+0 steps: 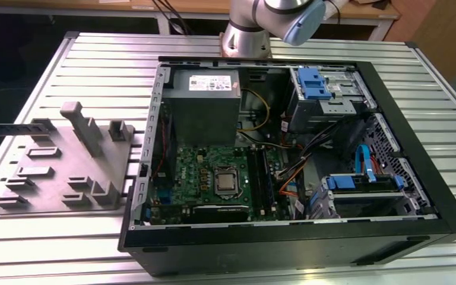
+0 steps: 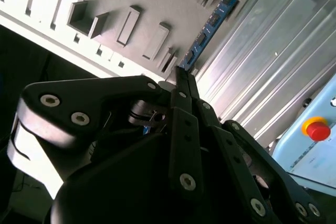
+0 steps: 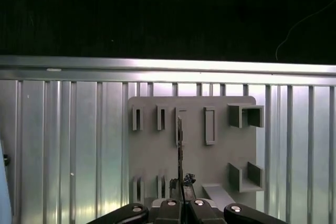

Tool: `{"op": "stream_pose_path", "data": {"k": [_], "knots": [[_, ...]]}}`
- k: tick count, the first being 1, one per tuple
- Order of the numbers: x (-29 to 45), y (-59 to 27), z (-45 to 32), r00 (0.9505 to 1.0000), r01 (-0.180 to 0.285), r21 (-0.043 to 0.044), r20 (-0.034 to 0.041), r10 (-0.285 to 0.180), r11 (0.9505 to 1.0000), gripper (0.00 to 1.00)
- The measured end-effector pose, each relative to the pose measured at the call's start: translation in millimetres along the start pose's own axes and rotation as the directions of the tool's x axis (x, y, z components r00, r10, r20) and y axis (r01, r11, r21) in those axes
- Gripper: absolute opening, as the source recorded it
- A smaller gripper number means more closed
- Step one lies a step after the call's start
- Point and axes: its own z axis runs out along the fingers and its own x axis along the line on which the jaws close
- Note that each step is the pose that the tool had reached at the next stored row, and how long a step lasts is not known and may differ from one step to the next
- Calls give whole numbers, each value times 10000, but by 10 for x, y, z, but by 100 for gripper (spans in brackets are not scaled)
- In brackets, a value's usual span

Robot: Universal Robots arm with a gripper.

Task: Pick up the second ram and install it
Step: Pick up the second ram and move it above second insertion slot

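Note:
My gripper (image 2: 181,77) is shut on one end of the second ram (image 2: 212,22), a thin blue-green board with small dark chips that sticks out past the fingertips. In the first wrist view the ram (image 3: 179,148) shows edge-on as a thin dark line above the gripper (image 3: 181,196). Behind it lies the grey moulded fixture tray (image 3: 220,153). In the exterior view the green motherboard (image 1: 204,172) lies in the open computer case (image 1: 418,196), its long black slot rails (image 1: 263,178) beside the processor socket.
The fixture tray (image 1: 50,178) lies on the ribbed metal table (image 1: 78,71), on the exterior view's left of the case. My arm (image 1: 268,21) rises behind the case. A power supply (image 1: 204,101), blue drive brackets (image 1: 311,83) and cables fill the case.

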Motion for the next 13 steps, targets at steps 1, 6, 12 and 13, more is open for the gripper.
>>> {"op": "stream_pose_path", "data": {"k": [1,6,12,13], "knots": [[-3,0,-30,10000,0,0,1,0,10000,8],[-16,-1,-162,10000,-1,0,5,1,10000,8],[-33,-2,-330,10000,0,-1,5,0,10000,8],[-35,-2,-356,10000,0,0,5,0,10000,8]]}}
